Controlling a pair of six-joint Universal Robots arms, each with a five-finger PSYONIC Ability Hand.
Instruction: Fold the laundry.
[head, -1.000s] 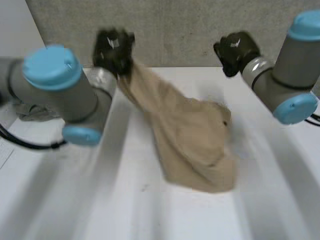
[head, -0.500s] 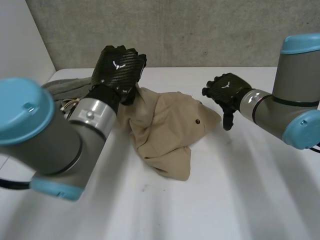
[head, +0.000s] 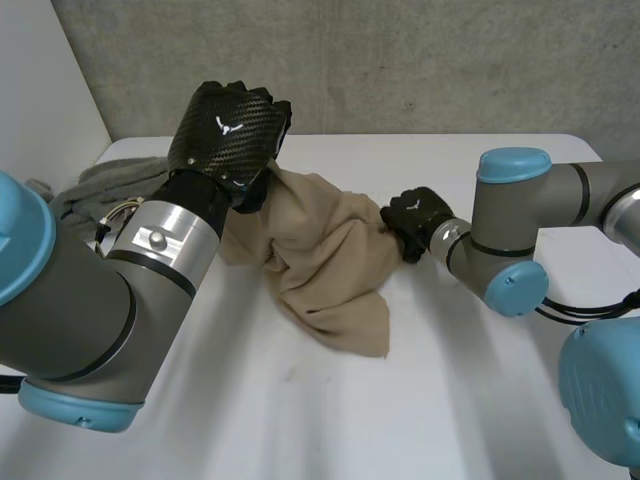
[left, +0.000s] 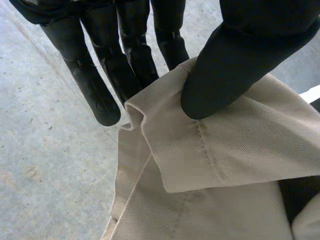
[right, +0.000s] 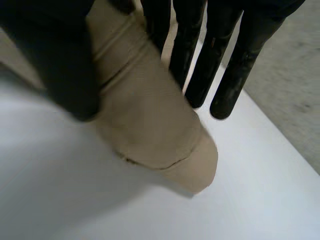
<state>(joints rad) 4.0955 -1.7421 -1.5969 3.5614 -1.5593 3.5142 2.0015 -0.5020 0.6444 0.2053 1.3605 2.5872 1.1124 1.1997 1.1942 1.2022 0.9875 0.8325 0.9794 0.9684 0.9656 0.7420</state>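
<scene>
I see the tan twill garment (head: 325, 262) crumpled, with a stitched hem showing. One end hangs lifted in my left hand (head: 230, 130); my right hand (head: 412, 220) pinches another edge. The rest lies in loose folds. A grey garment (head: 100, 185) lies heaped nearby.

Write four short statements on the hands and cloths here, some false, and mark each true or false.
1. The left hand pinches the tan cloth between thumb and fingers. True.
2. The right hand is clear of the tan cloth. False: it grips the cloth's edge.
3. A grey cloth lies beside the left arm. True.
4. The tan cloth lies flat and folded. False: it is bunched, one end held up off the table.
</scene>
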